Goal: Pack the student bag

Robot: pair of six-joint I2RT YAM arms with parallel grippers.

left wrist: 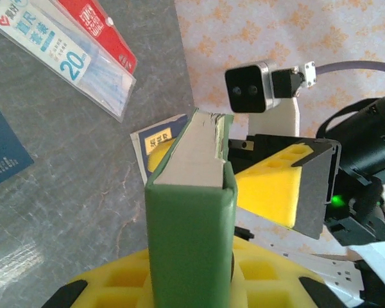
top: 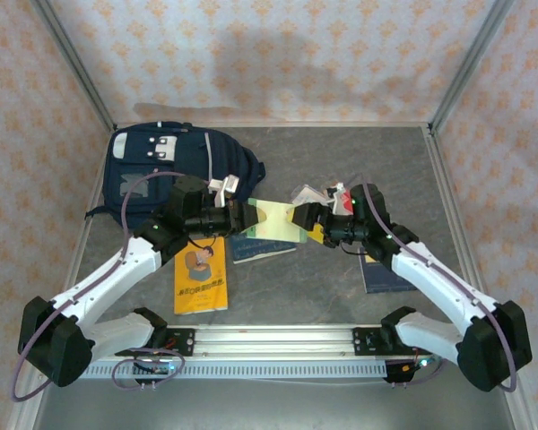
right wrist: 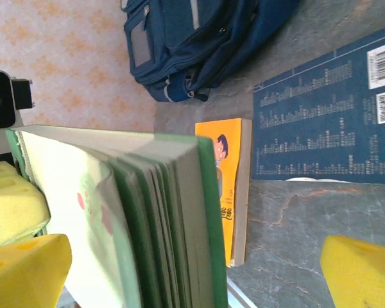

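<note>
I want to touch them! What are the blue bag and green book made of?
The student bag looks like soft navy fabric, matte: it slumps and creases. The green book looks like paper, pale page edges showing, under a smooth green cover, perhaps card.

orange book [right wrist: 221, 186] flat | blue book [right wrist: 321, 128] beside | ruler pack [left wrist: 64, 58] on table [left wrist: 83, 192]

We're reading "20" on the clear pouch [left wrist: 64, 54] label; we're seeing barcodes on the blue book [right wrist: 314, 128] cover, other txt illegible.

Patterned peach walls [top: 278, 54], grey marbled tabletop [top: 341, 152]
</note>
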